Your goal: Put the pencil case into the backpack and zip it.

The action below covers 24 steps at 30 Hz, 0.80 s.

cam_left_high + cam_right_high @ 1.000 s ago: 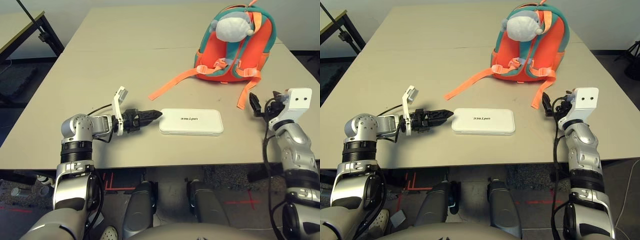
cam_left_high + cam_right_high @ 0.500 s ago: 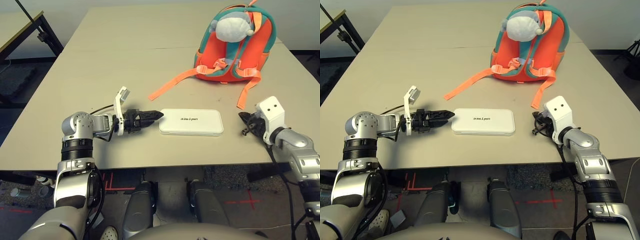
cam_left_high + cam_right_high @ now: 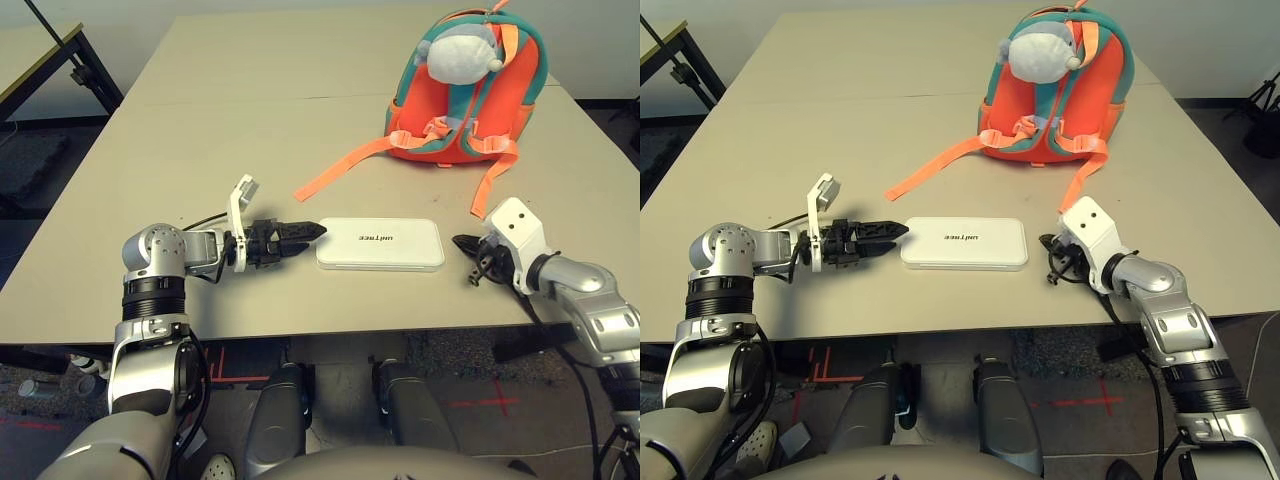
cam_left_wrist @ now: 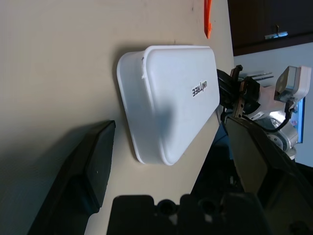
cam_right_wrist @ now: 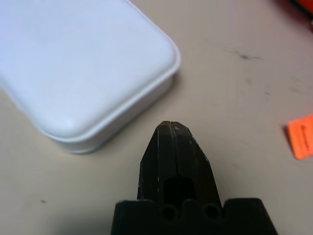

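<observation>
The case (image 3: pixel 380 245) lies flat on the worktop (image 3: pixel 230 140). Just beside its left end is the left gripper (image 4: pixel 171 147), jaws spread; near its right end is the right gripper (image 5: pixel 172 125), jaws pressed together on nothing. Beyond the case, toward the right, stands the backpack (image 3: pixel 468 95), straps (image 3: pixel 345 170) trailing toward it.
</observation>
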{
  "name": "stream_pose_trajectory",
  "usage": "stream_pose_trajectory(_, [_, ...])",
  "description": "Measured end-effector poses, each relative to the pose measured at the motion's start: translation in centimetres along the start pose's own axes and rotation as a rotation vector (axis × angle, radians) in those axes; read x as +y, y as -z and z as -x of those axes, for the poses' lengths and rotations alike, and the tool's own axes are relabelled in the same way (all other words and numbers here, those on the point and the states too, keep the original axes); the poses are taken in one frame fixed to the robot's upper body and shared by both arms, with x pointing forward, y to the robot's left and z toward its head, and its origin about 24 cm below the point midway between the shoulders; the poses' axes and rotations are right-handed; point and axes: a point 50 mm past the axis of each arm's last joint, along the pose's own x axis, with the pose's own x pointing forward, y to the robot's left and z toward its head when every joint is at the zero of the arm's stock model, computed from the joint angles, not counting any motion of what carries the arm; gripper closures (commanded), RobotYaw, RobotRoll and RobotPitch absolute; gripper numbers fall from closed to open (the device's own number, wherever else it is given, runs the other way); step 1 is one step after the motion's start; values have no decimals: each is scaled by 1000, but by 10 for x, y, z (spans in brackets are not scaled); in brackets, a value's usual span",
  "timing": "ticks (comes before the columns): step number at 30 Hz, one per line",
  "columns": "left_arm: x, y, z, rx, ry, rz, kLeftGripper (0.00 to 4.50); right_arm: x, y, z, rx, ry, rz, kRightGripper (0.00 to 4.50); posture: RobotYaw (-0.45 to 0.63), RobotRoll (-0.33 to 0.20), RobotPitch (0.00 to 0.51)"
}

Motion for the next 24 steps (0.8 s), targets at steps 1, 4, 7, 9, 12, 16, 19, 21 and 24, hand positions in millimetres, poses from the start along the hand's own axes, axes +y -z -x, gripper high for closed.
stream_pose_trajectory(1, [0,0,0,1,1,1,0,2,-1,-1,-4,-8,-6,4473,-127,0,143])
stream_pose_trajectory(4, [0,1,-1,5,5,6,0,9,-3,-8,-33,-38,-85,4473,-127,0,144])
stream_pose_trajectory(7, [0,1,-1,7,4,7,0,15,-6,-14,-56,-62,-149,4473,-127,0,145])
stream_pose_trajectory(9, [0,1,-1,8,4,8,0,19,-9,-18,-70,-82,-166,4473,-126,0,145])
stream_pose_trajectory(12, [0,2,-2,9,5,8,0,24,-15,-22,-88,-98,-176,4473,-127,0,145])
stream_pose_trajectory(16, [0,1,-2,7,7,6,0,29,-21,-30,-112,-119,-180,4473,-126,0,145])
stream_pose_trajectory(19, [0,1,-2,5,10,4,0,33,-25,-33,-126,-128,-183,4473,-125,0,143])
stream_pose_trajectory(21, [-1,1,-3,4,10,0,0,33,-26,-35,-133,-128,-185,4473,-124,0,143])
stream_pose_trajectory(24, [0,0,-4,-9,11,-3,375,33,-27,-35,-136,-123,-186,4500,-123,0,142])
